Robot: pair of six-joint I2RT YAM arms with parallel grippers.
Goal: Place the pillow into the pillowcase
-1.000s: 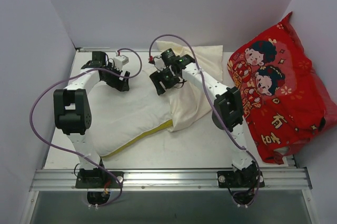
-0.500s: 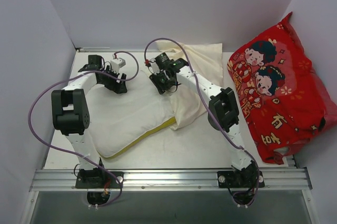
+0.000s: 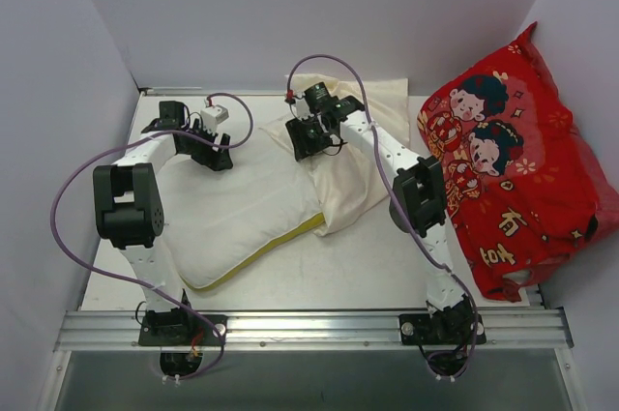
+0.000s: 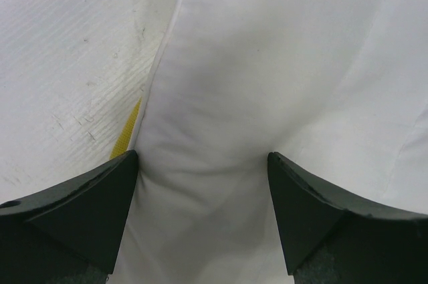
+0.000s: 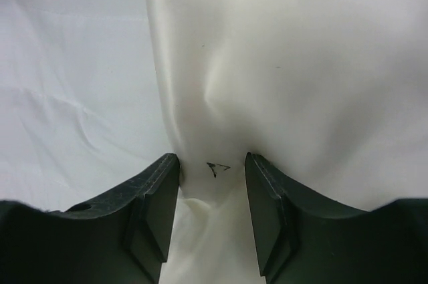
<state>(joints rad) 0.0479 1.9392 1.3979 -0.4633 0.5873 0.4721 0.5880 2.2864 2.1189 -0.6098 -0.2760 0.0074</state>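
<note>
The white pillow [image 3: 242, 208] lies at the left-centre of the table, its yellow piped seam [image 3: 271, 247] along the near edge. The cream pillowcase [image 3: 343, 198] lies to its right and overlaps the pillow's right end. My left gripper [image 3: 215, 155] is at the pillow's far left corner; in the left wrist view the jaws [image 4: 202, 164] stand wide with bunched pillow fabric [image 4: 221, 97] between them. My right gripper [image 3: 308, 143] is closing on the pillowcase's far left edge; the right wrist view [image 5: 212, 164] shows cream fabric [image 5: 281, 63] between the fingers.
A red cushion [image 3: 513, 160] printed with cartoon children leans against the right wall. White walls close in the table [image 3: 368, 266] at the back and both sides. The arms' purple cables loop above the pillow.
My right gripper has shifted slightly right and toward the back. The left gripper has stayed almost still on the pillow corner.
</note>
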